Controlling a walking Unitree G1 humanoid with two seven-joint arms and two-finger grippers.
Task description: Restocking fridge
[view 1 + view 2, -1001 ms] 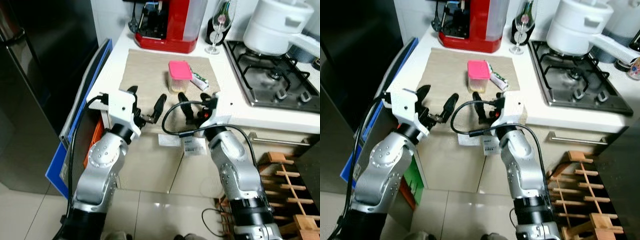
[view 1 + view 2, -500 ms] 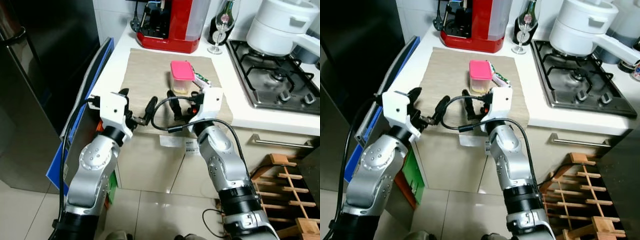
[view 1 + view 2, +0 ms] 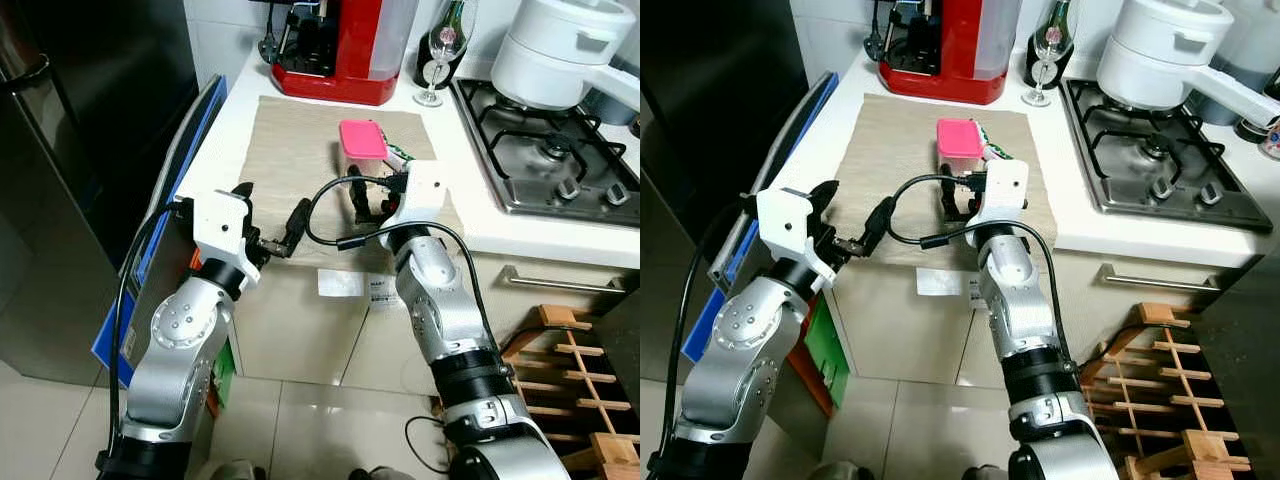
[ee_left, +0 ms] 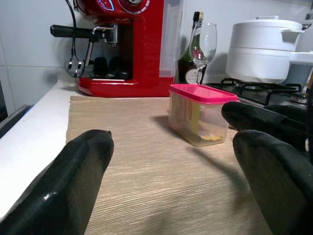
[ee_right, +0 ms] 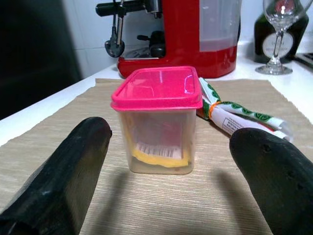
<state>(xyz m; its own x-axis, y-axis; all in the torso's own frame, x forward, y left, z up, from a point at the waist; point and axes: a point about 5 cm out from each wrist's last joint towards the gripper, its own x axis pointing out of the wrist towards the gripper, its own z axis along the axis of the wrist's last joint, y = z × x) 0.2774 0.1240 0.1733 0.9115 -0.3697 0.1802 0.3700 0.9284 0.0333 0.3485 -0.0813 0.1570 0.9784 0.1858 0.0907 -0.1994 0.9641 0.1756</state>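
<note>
Pink-lidded container (image 5: 157, 120) on mat, right pincer (image 5: 171, 161) spread before it, left pincer (image 3: 272, 215) spread

I couldn't read the container's (image 5: 157, 120) barcode label; right gripper (image 3: 365, 200) hid its base; white pot (image 3: 556, 52) ran off-frame

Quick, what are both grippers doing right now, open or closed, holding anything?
Left gripper: open, empty, over the near edge of the placemat.
Right gripper: open, empty, fingers short of the pink-lidded container, not touching it.
</note>
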